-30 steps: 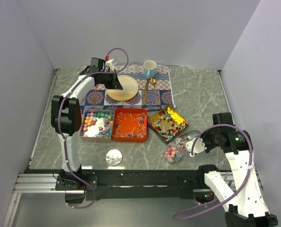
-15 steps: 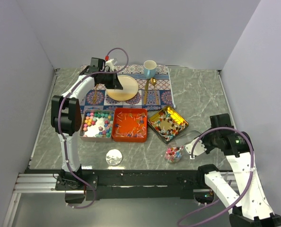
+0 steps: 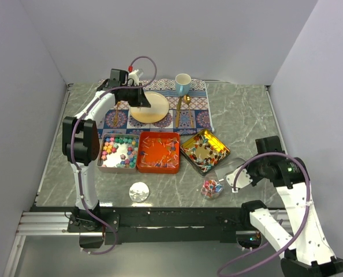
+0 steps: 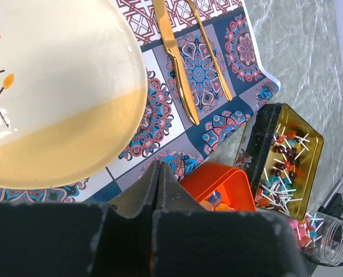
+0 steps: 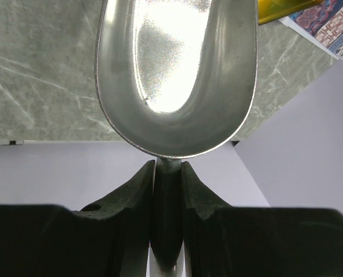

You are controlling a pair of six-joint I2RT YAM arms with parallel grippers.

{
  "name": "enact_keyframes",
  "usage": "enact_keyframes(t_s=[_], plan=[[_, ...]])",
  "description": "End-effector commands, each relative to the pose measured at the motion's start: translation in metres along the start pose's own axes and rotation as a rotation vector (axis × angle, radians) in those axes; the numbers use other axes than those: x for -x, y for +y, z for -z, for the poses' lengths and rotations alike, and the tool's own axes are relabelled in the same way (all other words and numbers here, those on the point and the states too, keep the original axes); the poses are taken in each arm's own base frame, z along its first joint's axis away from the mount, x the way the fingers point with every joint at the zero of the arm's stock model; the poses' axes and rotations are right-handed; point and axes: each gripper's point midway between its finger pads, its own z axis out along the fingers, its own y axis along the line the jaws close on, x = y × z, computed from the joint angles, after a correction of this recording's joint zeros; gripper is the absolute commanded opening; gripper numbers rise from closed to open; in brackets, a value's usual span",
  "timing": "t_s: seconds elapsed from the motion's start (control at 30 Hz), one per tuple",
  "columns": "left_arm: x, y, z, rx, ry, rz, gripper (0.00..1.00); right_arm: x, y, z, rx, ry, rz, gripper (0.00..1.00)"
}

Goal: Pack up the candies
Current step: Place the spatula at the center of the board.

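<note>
Shiny metal scoop (image 5: 177,75), handle in right gripper (image 5: 167,173), above marble table (image 5: 38,69)

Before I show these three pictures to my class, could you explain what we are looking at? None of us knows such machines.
Two robot arms stand at a table's near edge. One picture looks down from above; the other two come from cameras on the wrists. The left gripper is shut and empty, near a plate. The right gripper holds an empty metal scoop. Three tins hold candies; a small jar near the scoop holds some too.
</note>
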Motion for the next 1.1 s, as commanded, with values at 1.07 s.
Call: enact_keyframes(t_s=[1.07], plan=[[-0.116, -0.137, 0.008, -0.181, 0.213, -0.275, 0.39, -0.111, -0.090, -0.211, -0.278, -0.037, -1.730, 0.13]])
